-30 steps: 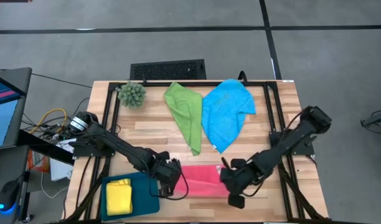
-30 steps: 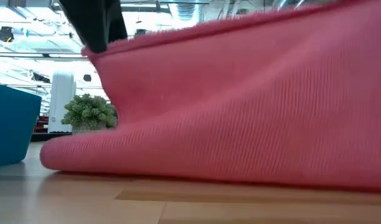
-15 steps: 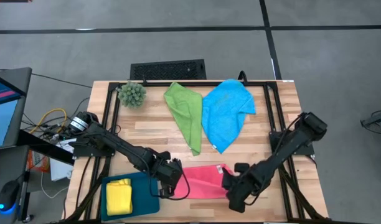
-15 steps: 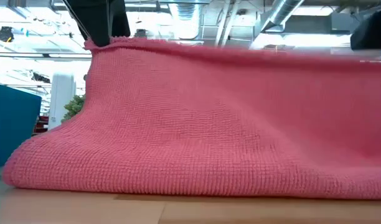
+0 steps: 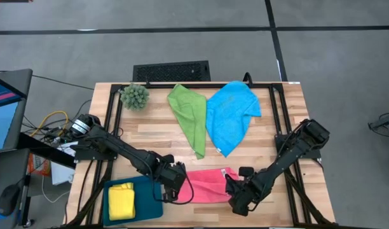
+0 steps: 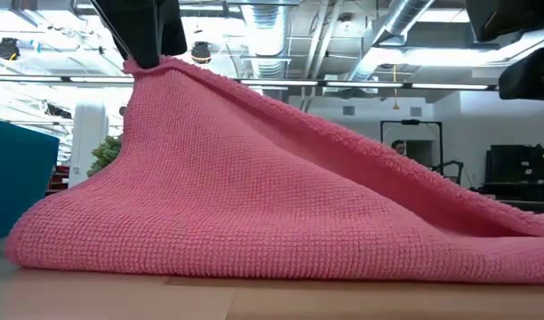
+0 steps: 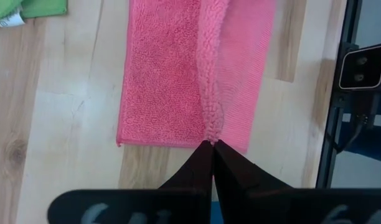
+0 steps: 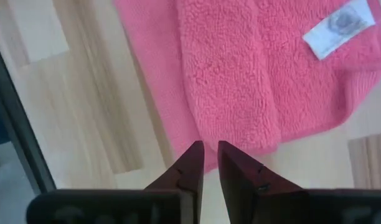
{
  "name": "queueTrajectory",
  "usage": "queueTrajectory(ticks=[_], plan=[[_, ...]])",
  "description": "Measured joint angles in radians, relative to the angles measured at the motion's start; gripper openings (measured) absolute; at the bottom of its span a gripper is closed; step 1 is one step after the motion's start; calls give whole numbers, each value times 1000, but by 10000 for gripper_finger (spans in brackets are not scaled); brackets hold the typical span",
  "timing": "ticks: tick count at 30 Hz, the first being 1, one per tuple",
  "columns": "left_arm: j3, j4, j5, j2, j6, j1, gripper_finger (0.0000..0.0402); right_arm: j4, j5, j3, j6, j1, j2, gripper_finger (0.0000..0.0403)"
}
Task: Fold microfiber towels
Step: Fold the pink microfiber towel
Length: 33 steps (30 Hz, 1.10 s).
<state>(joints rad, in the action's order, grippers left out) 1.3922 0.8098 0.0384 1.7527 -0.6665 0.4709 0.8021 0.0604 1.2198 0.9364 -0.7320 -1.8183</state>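
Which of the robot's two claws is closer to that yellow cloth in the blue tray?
Left. The left gripper sits just beside the tray holding the yellow towel; the right gripper is beyond the pink towel.

R wrist cam: I see my right gripper (image 8: 210, 163) over the pink towel (image 8: 240, 74), fingers nearly together w/ a thin gap, nothing between them. Towel lies on the wood table (image 8: 72, 106), one layer folded over another, white tag (image 8: 337, 26) near a corner.
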Motion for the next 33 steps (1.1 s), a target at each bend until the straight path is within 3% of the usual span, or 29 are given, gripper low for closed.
queueTrajectory(ticks=[3, 9, 15, 21, 33], plan=[[0, 0, 11, 0, 6, 0, 0, -42, 59, -9, -51, -32, 0, 72], [0, 1, 24, 0, 17, 0, 0, -37, 275, -15, -107, -118, -2, 72], [0, 3, 25, 0, 28, 0, 0, -35, 368, -15, -120, -135, -6, 72], [0, 4, 25, 0, 33, 0, 0, -144, 305, -46, -153, -138, -63, 72], [-1, 7, 22, 0, 30, 0, 0, -70, 284, -48, -101, -141, -85, 72]])
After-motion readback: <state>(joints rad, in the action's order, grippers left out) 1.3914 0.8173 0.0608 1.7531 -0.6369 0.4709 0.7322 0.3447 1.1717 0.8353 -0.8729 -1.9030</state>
